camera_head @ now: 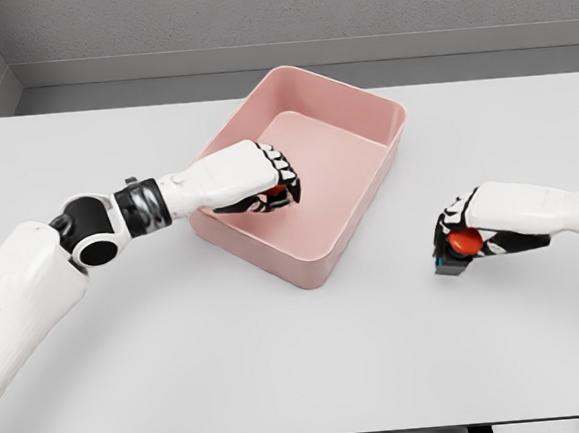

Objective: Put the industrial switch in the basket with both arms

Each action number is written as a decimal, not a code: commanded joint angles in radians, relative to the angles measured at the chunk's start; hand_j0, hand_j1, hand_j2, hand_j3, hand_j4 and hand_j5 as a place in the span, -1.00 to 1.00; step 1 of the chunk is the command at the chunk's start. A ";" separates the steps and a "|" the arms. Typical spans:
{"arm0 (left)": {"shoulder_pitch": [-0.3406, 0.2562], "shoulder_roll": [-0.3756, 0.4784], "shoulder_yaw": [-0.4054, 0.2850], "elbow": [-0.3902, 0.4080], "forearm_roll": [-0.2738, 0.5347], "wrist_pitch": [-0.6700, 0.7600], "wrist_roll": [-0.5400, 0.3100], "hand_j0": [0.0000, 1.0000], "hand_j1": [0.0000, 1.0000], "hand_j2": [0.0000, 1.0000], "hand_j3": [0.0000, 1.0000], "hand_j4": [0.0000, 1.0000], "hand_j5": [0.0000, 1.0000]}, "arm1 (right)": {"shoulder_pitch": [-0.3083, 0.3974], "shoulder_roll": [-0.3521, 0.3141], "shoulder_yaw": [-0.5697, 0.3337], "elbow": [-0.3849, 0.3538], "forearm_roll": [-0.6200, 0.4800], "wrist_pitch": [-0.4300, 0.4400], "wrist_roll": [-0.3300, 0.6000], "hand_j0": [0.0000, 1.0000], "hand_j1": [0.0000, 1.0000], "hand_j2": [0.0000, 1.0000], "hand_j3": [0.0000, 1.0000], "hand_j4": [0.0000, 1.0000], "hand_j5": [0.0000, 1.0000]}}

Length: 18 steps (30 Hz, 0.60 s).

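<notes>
Head view: I have my left hand (pixel 267 183) reaching over the near-left wall of the pink basket (pixel 367 185), fingers curled around an industrial switch (pixel 278 194) of which I only see a sliver of red and teal under the knuckles. That switch sits inside the basket, low by the left wall; I cannot tell whether it rests on the floor yet.

My right hand (pixel 476 234) is out on the table (pixel 282 378), well apart from the basket toward the right edge, closed on a second switch (pixel 456 247) with a red button and a dark base that seems to touch the tabletop.

My worry is the right side: its grip looks shallow, so the switch could tip or slide out as I lift. On the left, opening too early could drop the switch against the wall, and withdrawing carelessly could catch the rim and drag the basket.
</notes>
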<state>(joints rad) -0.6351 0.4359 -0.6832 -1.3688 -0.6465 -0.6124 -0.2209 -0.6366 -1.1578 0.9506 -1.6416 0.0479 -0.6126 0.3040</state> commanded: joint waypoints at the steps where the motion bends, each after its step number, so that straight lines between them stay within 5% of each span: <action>1: 0.000 -0.003 -0.001 -0.004 0.007 0.002 0.000 0.46 0.46 0.46 0.46 0.46 0.46 | -0.002 0.010 -0.009 0.000 -0.014 0.002 0.000 -0.04 -0.04 -0.04 -0.04 -0.04 -0.04; 16: -0.021 -0.008 0.010 -0.042 0.011 0.002 -0.002 0.71 0.71 0.71 0.71 0.71 0.71 | -0.040 0.063 -0.015 0.008 -0.042 0.002 0.000 -0.05 -0.05 -0.05 -0.05 -0.05 -0.05; 17: -0.014 0.026 0.008 -0.137 0.027 0.002 0.001 0.74 0.74 0.74 0.74 0.74 0.74 | -0.043 0.064 -0.016 0.008 -0.042 0.002 0.000 -0.05 -0.05 -0.05 -0.05 -0.05 -0.05; 18: -0.015 0.128 0.002 -0.197 0.073 0.002 0.009 1.00 1.00 1.00 1.00 1.00 1.00 | -0.046 0.066 -0.016 0.014 -0.042 0.002 0.000 -0.05 -0.05 -0.05 -0.05 -0.05 -0.05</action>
<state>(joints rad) -0.6458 0.4920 -0.6791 -1.4898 -0.6139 -0.6123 -0.2186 -0.6826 -1.0976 0.9360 -1.6317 0.0166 -0.6124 0.3039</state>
